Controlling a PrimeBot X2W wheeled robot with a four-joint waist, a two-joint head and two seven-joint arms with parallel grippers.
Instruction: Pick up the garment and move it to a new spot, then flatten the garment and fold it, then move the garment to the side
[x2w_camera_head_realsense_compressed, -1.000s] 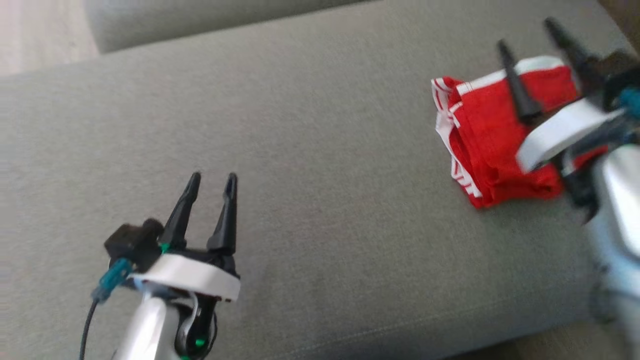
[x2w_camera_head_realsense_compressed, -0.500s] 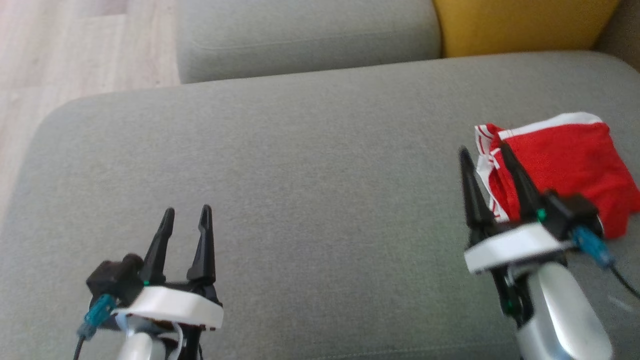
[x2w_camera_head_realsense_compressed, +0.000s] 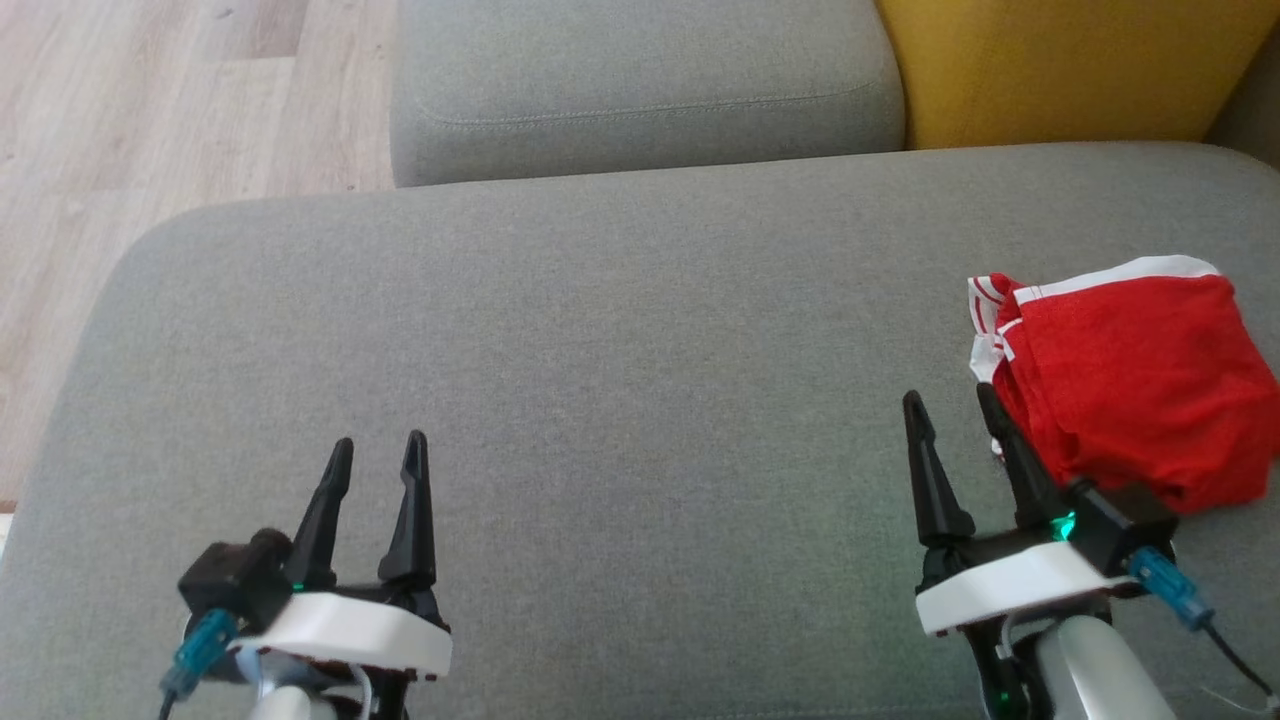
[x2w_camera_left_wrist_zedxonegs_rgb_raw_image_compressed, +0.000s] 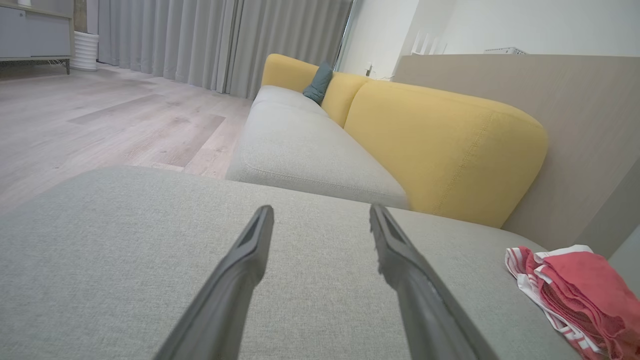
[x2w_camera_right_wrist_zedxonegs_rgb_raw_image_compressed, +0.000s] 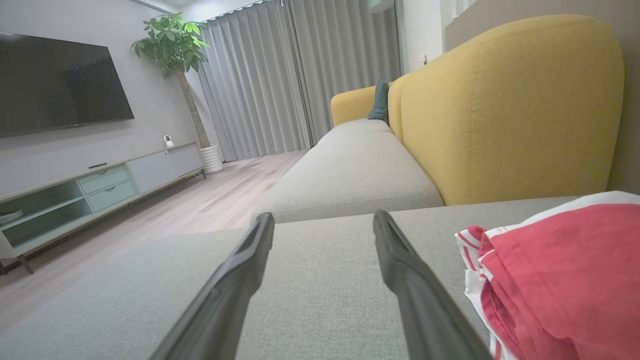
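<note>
We see the red garment (x2w_camera_head_realsense_compressed: 1130, 390) lying folded (white trim showing) at the right edge of the grey sofa cushion (x2w_camera_head_realsense_compressed: 600, 350). Our right gripper (x2w_camera_head_realsense_compressed: 948, 395) hovers just beside it, fingers spread and empty — the left gripper (x2w_camera_head_realsense_compressed: 380, 442), well apart, likewise.

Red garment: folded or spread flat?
Folded. The red garment lies as a compact bundle on the grey cushion, layered striped edges stacked.

A folded red garment (x2w_camera_head_realsense_compressed: 1125, 390) with white trim lies at the right of the grey sofa cushion (x2w_camera_head_realsense_compressed: 600, 330). Just beside it is the right gripper (x2w_camera_head_realsense_compressed: 950, 410), jaws apart and empty; the left gripper (x2w_camera_head_realsense_compressed: 378, 455) is likewise spread, well apart from it.
</note>
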